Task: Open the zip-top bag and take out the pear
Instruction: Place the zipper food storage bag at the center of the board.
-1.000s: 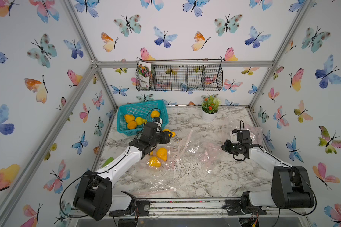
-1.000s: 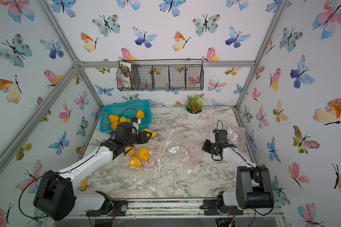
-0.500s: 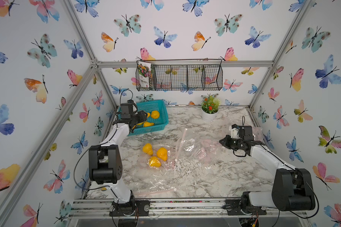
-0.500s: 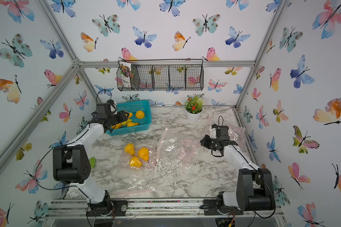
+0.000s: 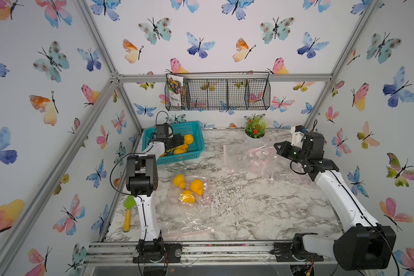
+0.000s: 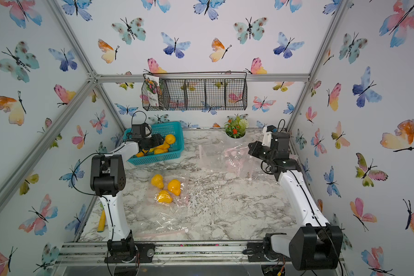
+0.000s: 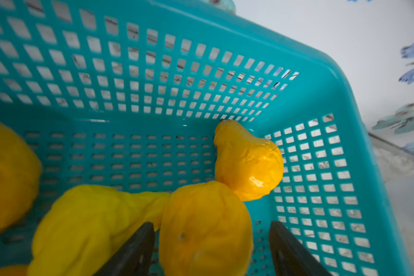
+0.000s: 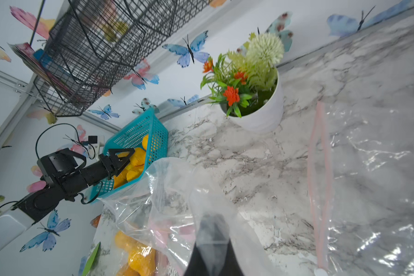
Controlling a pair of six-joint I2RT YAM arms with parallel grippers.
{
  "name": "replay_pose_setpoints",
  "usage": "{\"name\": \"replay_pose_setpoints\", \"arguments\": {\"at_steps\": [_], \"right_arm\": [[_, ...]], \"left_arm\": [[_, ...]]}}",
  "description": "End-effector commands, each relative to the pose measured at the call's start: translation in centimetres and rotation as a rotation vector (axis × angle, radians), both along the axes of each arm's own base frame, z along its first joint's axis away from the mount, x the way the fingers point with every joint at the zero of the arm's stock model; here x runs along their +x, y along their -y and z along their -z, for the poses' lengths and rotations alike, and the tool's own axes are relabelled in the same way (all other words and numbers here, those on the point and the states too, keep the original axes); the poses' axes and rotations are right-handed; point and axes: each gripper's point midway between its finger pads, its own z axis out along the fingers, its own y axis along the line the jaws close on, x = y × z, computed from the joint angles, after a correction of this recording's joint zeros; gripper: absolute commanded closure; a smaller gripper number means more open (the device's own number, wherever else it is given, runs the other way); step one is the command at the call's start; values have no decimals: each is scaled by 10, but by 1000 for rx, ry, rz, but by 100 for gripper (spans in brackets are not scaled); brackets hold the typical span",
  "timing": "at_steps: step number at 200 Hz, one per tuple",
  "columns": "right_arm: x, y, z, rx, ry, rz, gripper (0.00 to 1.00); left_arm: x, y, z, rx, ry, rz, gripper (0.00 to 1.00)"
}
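left end effector (image 7: 210, 224) spread, pear (image 7: 204, 241) between, inside basket (image 7: 320, 100)

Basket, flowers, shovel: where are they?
basket (image 5: 184, 157), in a top view, on its front wall
flowers (image 5: 255, 127), in a top view, on the leafy middle
shovel (image 5: 127, 217), in a top view, on its yellow handle

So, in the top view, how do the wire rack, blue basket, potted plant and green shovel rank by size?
In a top view:
1. wire rack
2. blue basket
3. potted plant and green shovel, about alike; the shovel lies nearer the camera, so unranked.
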Motion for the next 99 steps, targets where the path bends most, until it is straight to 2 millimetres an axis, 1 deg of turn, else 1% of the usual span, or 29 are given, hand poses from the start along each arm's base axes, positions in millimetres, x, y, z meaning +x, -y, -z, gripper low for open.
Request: {"name": "replay_pose_setpoints", "arguments": {"at_steps": [1, 16, 32, 35, 36, 38, 42, 53, 70, 84, 94, 99], "right_arm": [[20, 9, -1, -15, 20, 57, 97], [34, 4, -1, 27, 50, 48, 97], [48, -4, 6, 73, 61, 20, 97], [51, -6, 9, 81, 58, 17, 97], [51, -6, 10, 84, 58, 16, 97], [53, -7, 13, 88, 54, 13, 97], [56, -8, 16, 97, 54, 11, 97], [63, -9, 27, 117, 48, 16, 97], [73, -11, 52, 153, 18, 25, 97], [77, -14, 71, 155, -29, 13, 90], [80, -15, 90, 156, -71, 11, 80], [81, -16, 97, 155, -88, 8, 72]], "left_arm": [[2, -4, -27, 4, 61, -2, 1], [-4, -2, -42, -2, 85, 12, 1], [-14, 2, -64, -16, 122, 30, 1], [-15, 3, -63, -19, 119, 33, 1], [-17, 3, -70, -20, 131, 35, 1], [-18, 4, -78, -22, 146, 38, 1], [-21, 4, -86, -25, 161, 43, 1], [-31, 9, -101, -37, 181, 58, 1], [-46, 15, -122, -63, 208, 85, 0], [-62, 23, -134, -85, 216, 113, 1], [-74, 30, -139, -86, 214, 137, 2], [-81, 34, -140, -82, 212, 149, 2]]}}
